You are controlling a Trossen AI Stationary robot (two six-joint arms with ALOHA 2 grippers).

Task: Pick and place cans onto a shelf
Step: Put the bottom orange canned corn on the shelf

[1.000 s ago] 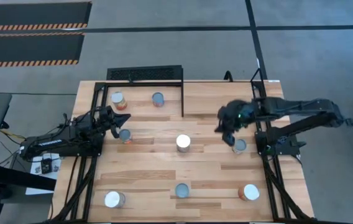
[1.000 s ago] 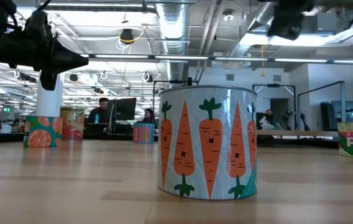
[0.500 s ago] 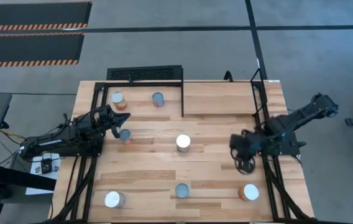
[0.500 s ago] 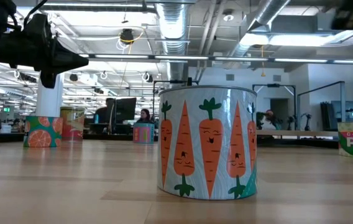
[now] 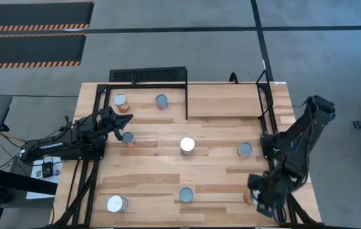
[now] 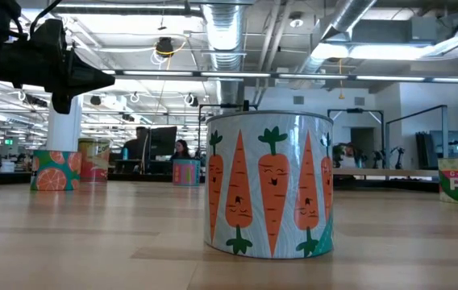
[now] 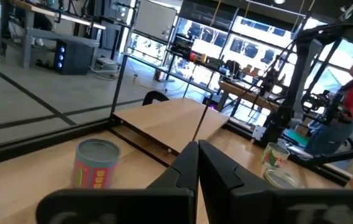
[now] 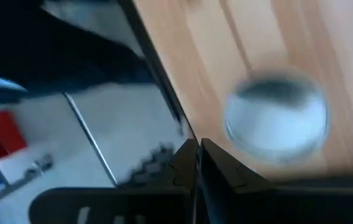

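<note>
Several cans stand upright on the wooden table. One is just near of my left gripper, which is shut and empty above the table's left side; its closed fingers show in the left wrist view. My right gripper is shut and empty over the near right corner. It partly hides a can, whose blurred silver top shows in the right wrist view. The shelf is the raised plank at the far right. A carrot-label can fills the low view.
Two cans stand at the far left beside a black frame bar. Others stand at the middle, right, near middle and near left. Black frame rails run along both table sides.
My right arm has swung fast from beside the right-hand can toward the table's near edge and now hangs over the can at the near right corner. No can has moved.
</note>
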